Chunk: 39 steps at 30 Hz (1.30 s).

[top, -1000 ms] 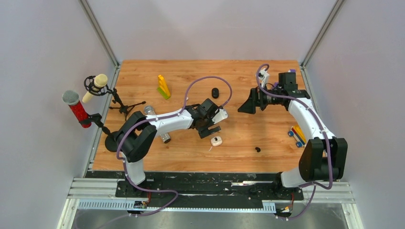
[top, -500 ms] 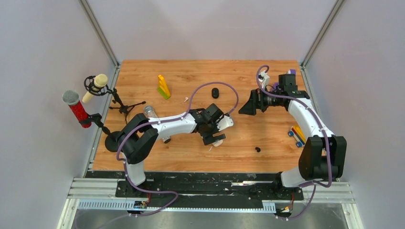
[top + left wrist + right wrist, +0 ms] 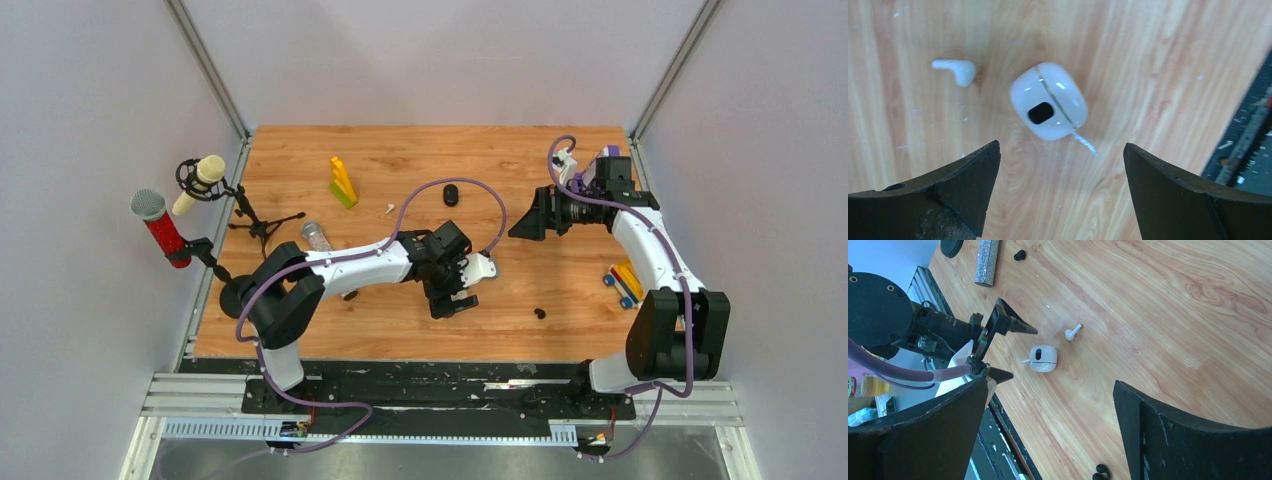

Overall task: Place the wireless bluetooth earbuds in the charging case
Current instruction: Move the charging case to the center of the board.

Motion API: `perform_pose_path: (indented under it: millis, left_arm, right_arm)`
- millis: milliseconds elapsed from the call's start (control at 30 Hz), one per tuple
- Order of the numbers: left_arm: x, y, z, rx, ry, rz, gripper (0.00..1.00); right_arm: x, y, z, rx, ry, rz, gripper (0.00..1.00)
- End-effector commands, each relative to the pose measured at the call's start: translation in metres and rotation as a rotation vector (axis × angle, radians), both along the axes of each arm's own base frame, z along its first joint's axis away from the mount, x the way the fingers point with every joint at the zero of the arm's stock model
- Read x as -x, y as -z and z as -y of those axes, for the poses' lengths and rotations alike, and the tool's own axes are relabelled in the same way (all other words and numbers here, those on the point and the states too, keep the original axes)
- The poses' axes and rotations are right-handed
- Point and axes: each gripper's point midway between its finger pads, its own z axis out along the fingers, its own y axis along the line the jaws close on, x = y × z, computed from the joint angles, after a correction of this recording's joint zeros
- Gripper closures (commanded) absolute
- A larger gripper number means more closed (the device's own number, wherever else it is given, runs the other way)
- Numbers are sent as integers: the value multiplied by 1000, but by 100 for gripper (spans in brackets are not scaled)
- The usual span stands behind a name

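A white charging case (image 3: 1048, 100) lies closed on the wooden table, a dark oval mark on its side. Just beside it lies a white earbud (image 3: 955, 70) with a short stem. My left gripper (image 3: 1060, 150) hovers open right over them, nothing between its fingers, and it hides both in the top view (image 3: 455, 295). My right gripper (image 3: 527, 218) hangs open at the back right, looking down at the case (image 3: 1042, 358) and the bud (image 3: 1073, 332). One black earbud (image 3: 540, 313) lies near the front edge. A black case (image 3: 451, 194) sits further back, with another small white bud (image 3: 390, 209) left of it.
A thin white sliver (image 3: 1084, 144) lies against the white case. A glittery cylinder (image 3: 315, 235) and a second black bud (image 3: 1020, 254) lie by the left arm. Yellow-green blocks (image 3: 342, 182) stand at the back, two microphones (image 3: 160, 225) at the left edge, coloured pieces (image 3: 623, 283) at the right.
My left gripper has swung right and toward the near edge, ending over the white case and covering it in the top view. The right gripper drifted slightly right. Both stayed open.
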Motion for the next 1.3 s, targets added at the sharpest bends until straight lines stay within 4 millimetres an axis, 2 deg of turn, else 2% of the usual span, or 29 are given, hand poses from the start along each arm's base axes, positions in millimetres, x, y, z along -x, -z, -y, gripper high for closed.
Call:
perform_pose_path:
  millis: [0, 233, 433, 867, 1033, 1133, 1267]
  left_arm:
    - [27, -25, 22, 108, 117, -117, 0]
    - [29, -12, 25, 82, 118, -162, 0]
    - [34, -10, 28, 68, 124, -210, 0]
    - [72, -37, 41, 137, 182, -386, 0]
    - [86, -39, 46, 138, 205, -430, 0]
    - [70, -39, 44, 131, 160, -342, 0]
    - [26, -35, 31, 92, 12, -160, 0]
  right_arm:
    - [0, -21, 5, 6, -1, 87, 0]
    - [2, -28, 7, 2, 5, 105, 0]
    - [2, -30, 8, -5, 7, 109, 0]
    - [1, -30, 12, -17, 10, 103, 0]
    - [0, -31, 16, -18, 26, 100, 0]
    - [1, -31, 18, -19, 32, 95, 0]
    - [3, -29, 20, -16, 35, 92, 0]
